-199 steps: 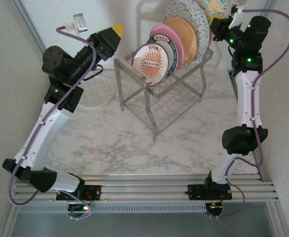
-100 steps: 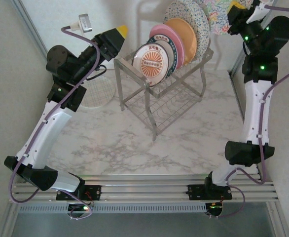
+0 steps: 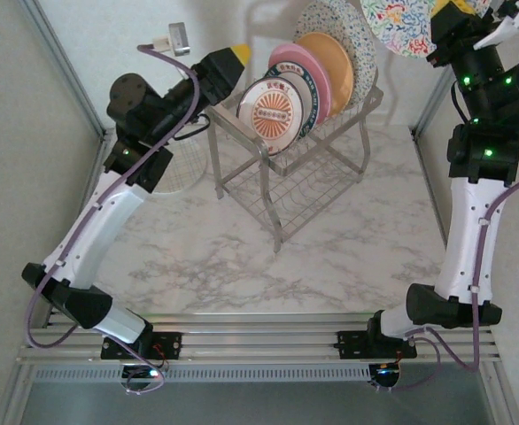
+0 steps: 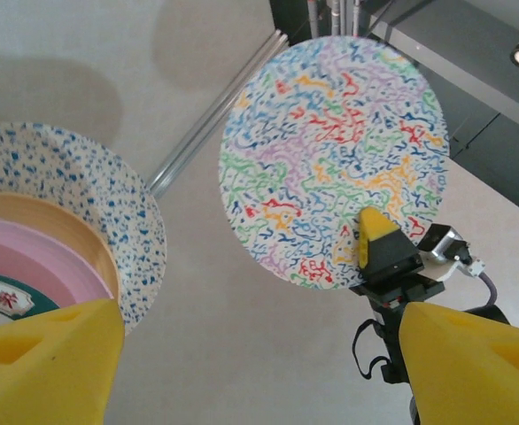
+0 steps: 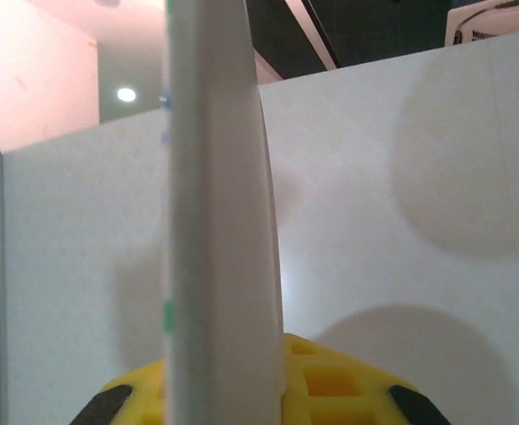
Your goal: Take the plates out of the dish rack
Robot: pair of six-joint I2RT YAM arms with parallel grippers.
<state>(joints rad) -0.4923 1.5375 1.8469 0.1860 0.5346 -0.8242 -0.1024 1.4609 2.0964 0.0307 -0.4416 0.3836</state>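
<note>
Now hoisted higher, well clear of the dish rack (image 3: 286, 177), with the right gripper (image 3: 445, 22) clamped on the rim of the multicolour squiggle plate (image 3: 399, 19), and the left gripper (image 3: 231, 60), jaws apart, moved in beside the remaining plates (image 3: 308, 75) slotted upright.

Links (image 3: 109, 226): were white
Joints (image 3: 135, 93): were black
Cables (image 3: 29, 320): were lilac
Left gripper (image 4: 259, 319): had yellow fingers (image 4: 56, 363)
Lights (image 3: 487, 152): glowed green

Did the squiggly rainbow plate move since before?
Yes. The squiggly plate, pinched by the right gripper, has gone up and to the right, away from the dish rack it stood in.
</note>
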